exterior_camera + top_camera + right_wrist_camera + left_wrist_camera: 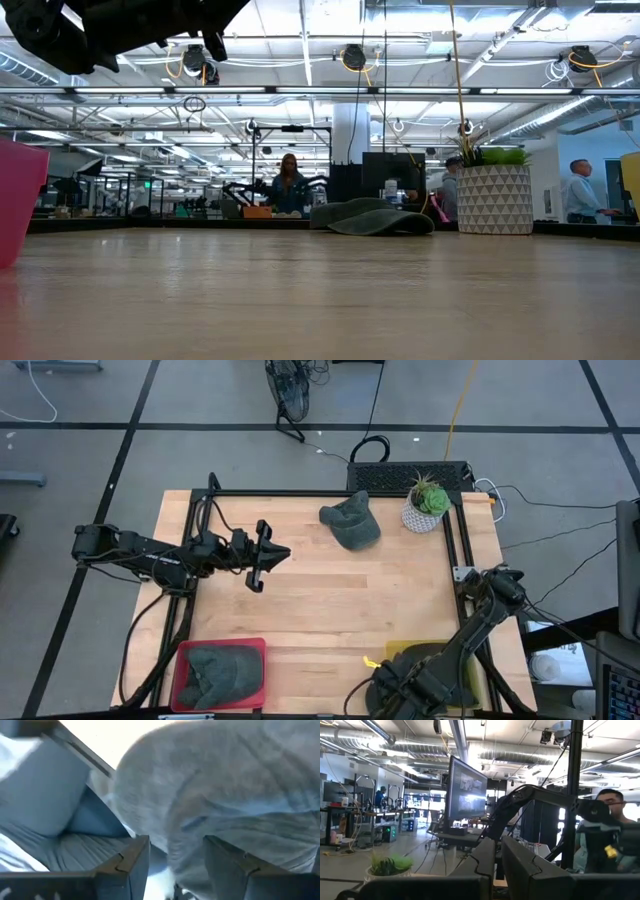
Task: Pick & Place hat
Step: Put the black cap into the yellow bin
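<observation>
One dark grey hat (pixel 350 523) lies flat on the wood near the table's far edge, also seen in the low view as a hat (pixel 375 218). A second hat (pixel 222 672) lies in the red tray (pixel 182 660) at the near left corner. A third hat (pixel 432 658) sits on the yellow tray (pixel 392 650) at the near right. My right gripper (pixel 398 685) is low over that tray, part open above the hat's cloth (pixel 175 855). My left gripper (pixel 268 555) hangs shut above the table's left middle, touching nothing. My right gripper has not yet closed its two fingers on the grey hat (pixel 176 851). The cloth lies beyond the fingertips. In the high view the arm covers part of the hat, and the rest of the hat lies on the yellow tray.
A potted plant in a white patterned pot (pixel 427 505) stands at the far right corner, close to the loose hat. A black frame rail (pixel 300 493) runs round the table. Bare wood (pixel 340 610) lies across the middle. People (pixel 290 185) are in the room behind.
</observation>
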You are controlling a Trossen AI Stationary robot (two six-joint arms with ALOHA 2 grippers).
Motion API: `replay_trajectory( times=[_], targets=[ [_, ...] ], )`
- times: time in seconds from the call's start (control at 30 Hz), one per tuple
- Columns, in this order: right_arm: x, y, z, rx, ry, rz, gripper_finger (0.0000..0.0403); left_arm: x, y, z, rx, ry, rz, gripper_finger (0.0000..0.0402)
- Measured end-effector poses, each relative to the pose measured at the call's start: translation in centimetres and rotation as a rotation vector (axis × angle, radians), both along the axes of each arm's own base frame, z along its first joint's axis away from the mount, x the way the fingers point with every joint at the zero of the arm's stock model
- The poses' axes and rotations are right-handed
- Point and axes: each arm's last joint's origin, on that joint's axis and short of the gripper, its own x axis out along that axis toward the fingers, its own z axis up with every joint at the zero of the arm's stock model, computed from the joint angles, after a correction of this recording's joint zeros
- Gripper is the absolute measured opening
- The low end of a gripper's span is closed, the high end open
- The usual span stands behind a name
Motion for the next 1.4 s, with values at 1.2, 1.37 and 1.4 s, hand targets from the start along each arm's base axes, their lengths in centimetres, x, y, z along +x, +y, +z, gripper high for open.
replay_trajectory(
  times=[1.2,1.37,1.4],
  targets=[
    [-4.5,-2.1,2.6,-0.044,0.0,-0.27,0.0001,0.0,0.0,0.0,0.001,0.0,0.001,0.0037],
    [-6.8,-2.8,4.6,-0.066,-0.02,-0.379,0.0001,0.0,0.0,0.0,0.001,0.0,0.0,0.0037],
    [-7.2,-3.2,4.9,-0.082,-0.006,-0.393,0.0001,0.0,0.0,0.0,0.001,0.0,0.0,0.0037]
  ],
)
